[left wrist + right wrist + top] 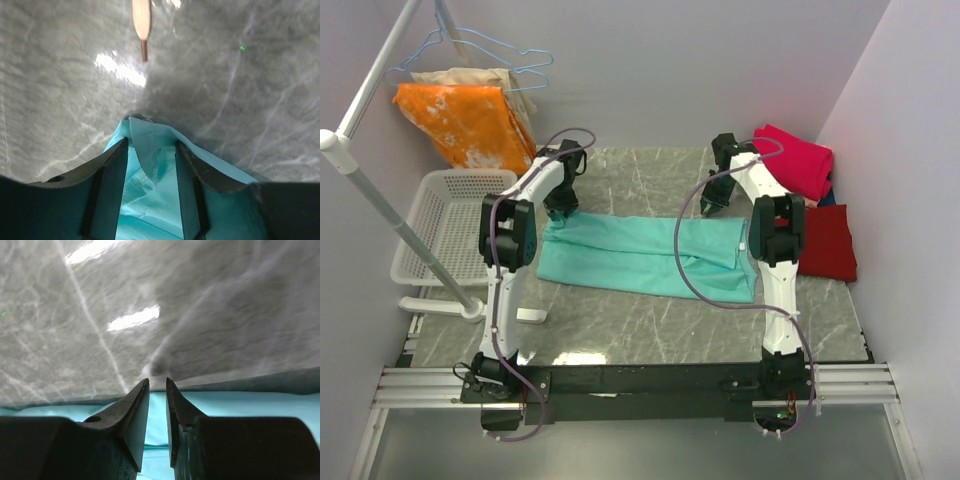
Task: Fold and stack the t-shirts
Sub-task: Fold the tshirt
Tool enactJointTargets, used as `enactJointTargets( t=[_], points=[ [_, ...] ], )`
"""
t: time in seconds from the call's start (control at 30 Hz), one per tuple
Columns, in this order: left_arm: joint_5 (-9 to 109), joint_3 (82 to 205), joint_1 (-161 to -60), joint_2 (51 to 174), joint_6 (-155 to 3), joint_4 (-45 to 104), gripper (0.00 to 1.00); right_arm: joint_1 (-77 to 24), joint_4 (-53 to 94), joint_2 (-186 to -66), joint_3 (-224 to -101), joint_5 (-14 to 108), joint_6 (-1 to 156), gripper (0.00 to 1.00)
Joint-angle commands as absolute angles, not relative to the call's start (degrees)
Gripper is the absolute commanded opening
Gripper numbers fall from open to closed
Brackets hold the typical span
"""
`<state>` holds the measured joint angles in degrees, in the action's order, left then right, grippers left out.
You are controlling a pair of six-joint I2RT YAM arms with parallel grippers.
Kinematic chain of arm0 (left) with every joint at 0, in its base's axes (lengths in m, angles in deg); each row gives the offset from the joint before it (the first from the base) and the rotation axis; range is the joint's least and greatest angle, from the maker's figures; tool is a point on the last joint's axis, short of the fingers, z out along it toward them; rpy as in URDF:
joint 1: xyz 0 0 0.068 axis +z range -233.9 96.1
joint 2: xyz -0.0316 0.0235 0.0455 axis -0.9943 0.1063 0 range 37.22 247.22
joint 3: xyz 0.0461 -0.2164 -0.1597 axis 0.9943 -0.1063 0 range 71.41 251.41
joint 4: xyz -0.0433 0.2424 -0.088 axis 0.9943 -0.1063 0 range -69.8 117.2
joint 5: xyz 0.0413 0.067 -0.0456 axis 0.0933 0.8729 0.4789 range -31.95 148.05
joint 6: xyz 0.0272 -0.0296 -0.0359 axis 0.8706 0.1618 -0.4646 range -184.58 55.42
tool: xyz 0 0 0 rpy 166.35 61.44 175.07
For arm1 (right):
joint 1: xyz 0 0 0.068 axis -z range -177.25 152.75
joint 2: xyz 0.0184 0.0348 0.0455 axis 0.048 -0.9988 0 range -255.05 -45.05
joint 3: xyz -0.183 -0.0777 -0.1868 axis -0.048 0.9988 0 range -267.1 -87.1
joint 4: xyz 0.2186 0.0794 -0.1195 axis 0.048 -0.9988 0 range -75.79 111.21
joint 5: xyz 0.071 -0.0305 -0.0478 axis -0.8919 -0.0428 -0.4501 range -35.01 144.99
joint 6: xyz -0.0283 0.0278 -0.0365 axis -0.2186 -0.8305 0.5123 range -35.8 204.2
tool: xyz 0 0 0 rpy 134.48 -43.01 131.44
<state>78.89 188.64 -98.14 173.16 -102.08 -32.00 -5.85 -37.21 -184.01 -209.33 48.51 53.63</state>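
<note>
The teal t-shirt [640, 255] lies in a long folded band across the middle of the table. My left gripper [563, 212] is at its far left corner. In the left wrist view its jaws [151, 142] stand apart, with a raised fold of teal cloth [150, 200] between them. My right gripper [710, 207] is at the shirt's far edge on the right. In the right wrist view its jaws [157, 381] are almost together on the teal cloth [240, 400]. A magenta-pink shirt [798, 160] and a dark red shirt [825, 240] lie at the right. A bit of salmon cloth shows between them.
A white basket [440, 230] stands at the table's left edge. An orange blotched cloth [470, 125] and a beige cloth [470, 75] hang from a rack with a white pole [380, 200] at the back left. Walls close in the back and the right.
</note>
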Motion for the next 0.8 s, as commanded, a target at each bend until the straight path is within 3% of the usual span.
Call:
enactJointTargets(
  t=[0.0, 0.3, 0.53, 0.77],
  points=[
    [79.6, 186.8, -97.3, 168.5, -100.3, -28.1, 0.48, -5.2, -37.3, -179.7, -208.3, 50.8, 54.6, 0.27],
    [76.7, 174.7, -97.3, 156.2, -99.4, -25.0, 0.49, -5.2, -34.8, -173.6, -202.0, 52.1, 55.3, 0.27],
    [76.1, 171.3, -97.4, 158.2, -96.9, -26.5, 0.47, -6.1, -33.8, -170.7, -196.5, 49.8, 56.4, 0.28],
    [67.6, 170.9, -97.4, 157.3, -96.4, -21.1, 0.46, -9.8, -32.0, -168.0, -189.0, 48.5, 57.1, 0.28]
  ],
)
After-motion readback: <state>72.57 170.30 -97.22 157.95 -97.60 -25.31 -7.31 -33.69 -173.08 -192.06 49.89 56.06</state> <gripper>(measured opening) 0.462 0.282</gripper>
